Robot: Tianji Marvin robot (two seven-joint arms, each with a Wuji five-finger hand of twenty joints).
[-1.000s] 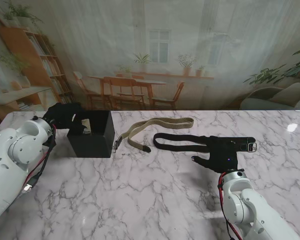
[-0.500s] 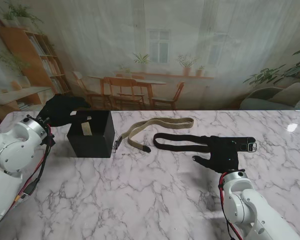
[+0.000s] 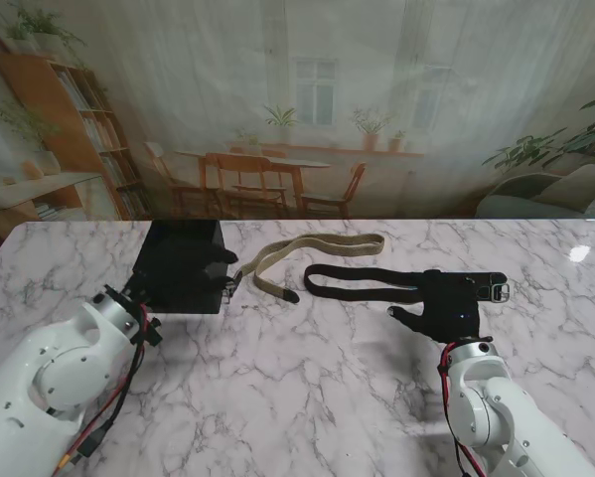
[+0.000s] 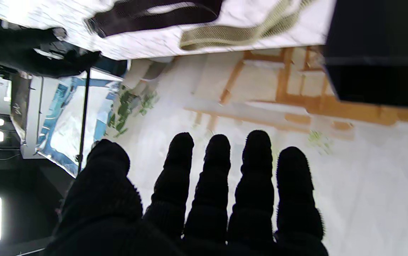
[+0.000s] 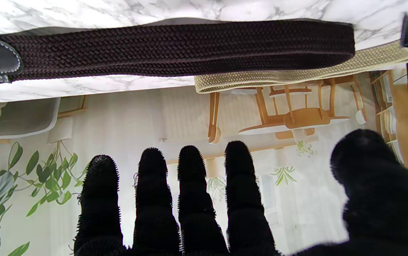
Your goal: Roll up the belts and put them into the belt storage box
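The black belt storage box [image 3: 193,237] stands at the table's left. My left hand [image 3: 174,278], gloved in black, hangs in front of it, open and holding nothing; its fingers [image 4: 218,177] are straight, with the box [image 4: 378,49] close beside them. A tan belt [image 3: 317,250] lies looped to the right of the box. A black braided belt [image 3: 362,281] lies nearer to me, its buckle [image 3: 497,291] at the right end. My right hand [image 3: 448,308] hovers flat and open over that buckle end, fingers [image 5: 189,192] spread above the black belt [image 5: 175,48].
The marble table [image 3: 307,388] ends just behind the box and belts, against a printed backdrop. The tan belt's metal tip [image 3: 233,282] lies close to the box's right wall. The tan belt [image 5: 296,71] lies just beyond the black one.
My left arm has swung from the far left side of the box round toward me; its hand now covers the box's front. The right hand has barely shifted.
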